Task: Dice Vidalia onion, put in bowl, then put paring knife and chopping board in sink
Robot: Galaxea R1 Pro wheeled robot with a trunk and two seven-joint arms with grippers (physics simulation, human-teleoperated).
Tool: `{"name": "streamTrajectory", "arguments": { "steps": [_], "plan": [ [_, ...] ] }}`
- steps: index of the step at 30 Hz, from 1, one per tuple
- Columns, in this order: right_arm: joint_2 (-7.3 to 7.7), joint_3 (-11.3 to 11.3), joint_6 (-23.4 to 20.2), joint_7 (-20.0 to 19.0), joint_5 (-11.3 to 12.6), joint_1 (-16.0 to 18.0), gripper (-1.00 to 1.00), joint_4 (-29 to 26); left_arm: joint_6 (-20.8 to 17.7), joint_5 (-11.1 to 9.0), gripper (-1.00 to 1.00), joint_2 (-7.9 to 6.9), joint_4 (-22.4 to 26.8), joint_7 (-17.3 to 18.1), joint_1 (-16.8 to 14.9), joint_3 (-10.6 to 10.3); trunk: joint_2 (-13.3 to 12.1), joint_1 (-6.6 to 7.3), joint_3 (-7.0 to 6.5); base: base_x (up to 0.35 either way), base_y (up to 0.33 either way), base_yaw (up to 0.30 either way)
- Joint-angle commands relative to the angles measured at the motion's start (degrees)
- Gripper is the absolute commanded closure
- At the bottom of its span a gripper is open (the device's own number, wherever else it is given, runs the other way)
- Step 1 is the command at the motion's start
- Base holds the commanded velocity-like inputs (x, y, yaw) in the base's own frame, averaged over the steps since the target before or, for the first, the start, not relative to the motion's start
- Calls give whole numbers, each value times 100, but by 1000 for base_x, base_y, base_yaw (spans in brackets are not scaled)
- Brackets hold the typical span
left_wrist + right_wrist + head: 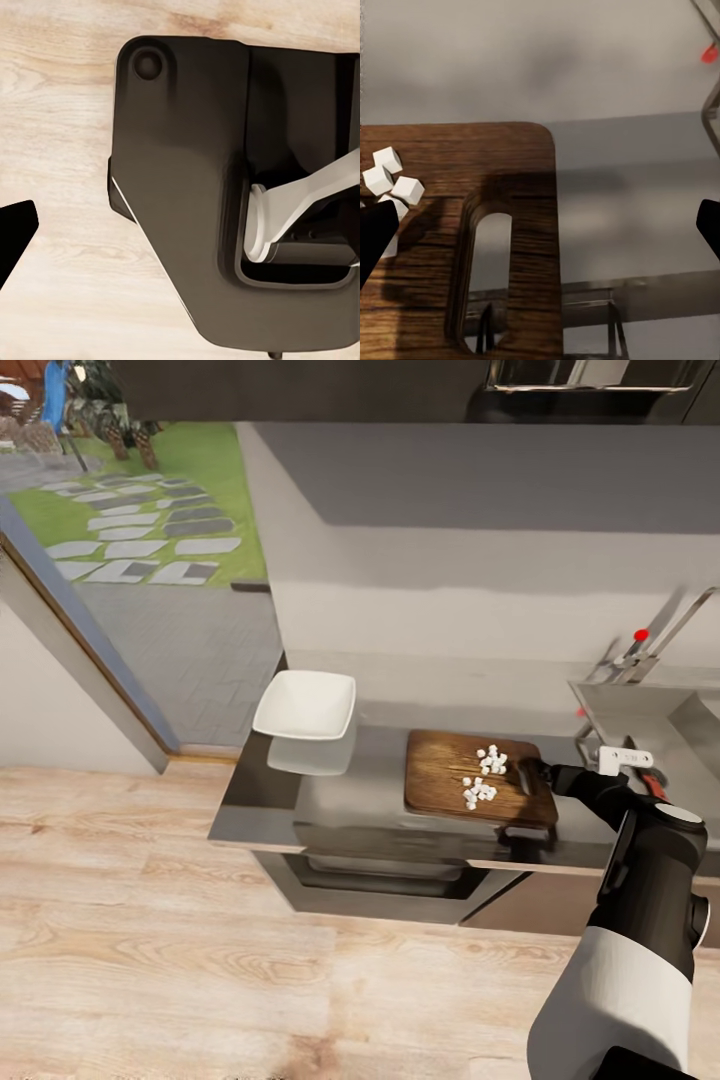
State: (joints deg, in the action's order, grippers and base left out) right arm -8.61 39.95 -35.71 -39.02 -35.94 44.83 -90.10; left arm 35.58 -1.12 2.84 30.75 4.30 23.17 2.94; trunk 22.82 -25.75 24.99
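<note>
The countertop (370,800) bears the chopping board (445,785) and the bowl (305,705).

Right gripper (533,774) open, arm outstretched, wrist bent.

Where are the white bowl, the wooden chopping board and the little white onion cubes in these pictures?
bowl (305,705): head view, middle of its white inside.
chopping board (440,775): head view, bare wood left of the cubes.
diced onion (480,792): head view, the nearer cluster of cubes on the board.
</note>
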Motion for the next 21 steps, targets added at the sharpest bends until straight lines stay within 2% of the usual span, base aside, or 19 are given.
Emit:
{"name": "streamTrajectory", "arguments": {
  "steps": [1, 5, 12, 21],
  "plan": [
    [-2, 13, -6, -57, -58, 9, -100, -7, 1, -11, -100, 6, 10, 45, 3, 29, 10, -3, 13, 0, 0, 65],
    [29, 28, 0, -41, -65, 9, -100, -7, 1, -11, -100, 6, 10, 45, 3, 31, 10, -3, 30, 0, -27, 65],
    [35, 36, 2, -41, -71, 9, -100, -7, 1, -9, -100, 6, 10, 45, 3, 27, 10, -3, 54, 0, -188, 30],
    [35, 29, 0, -51, -71, 9, -100, -7, 2, -11, -100, 6, 10, 45, 3, 29, 10, -3, 56, 0, -23, 1]
  ]
}}
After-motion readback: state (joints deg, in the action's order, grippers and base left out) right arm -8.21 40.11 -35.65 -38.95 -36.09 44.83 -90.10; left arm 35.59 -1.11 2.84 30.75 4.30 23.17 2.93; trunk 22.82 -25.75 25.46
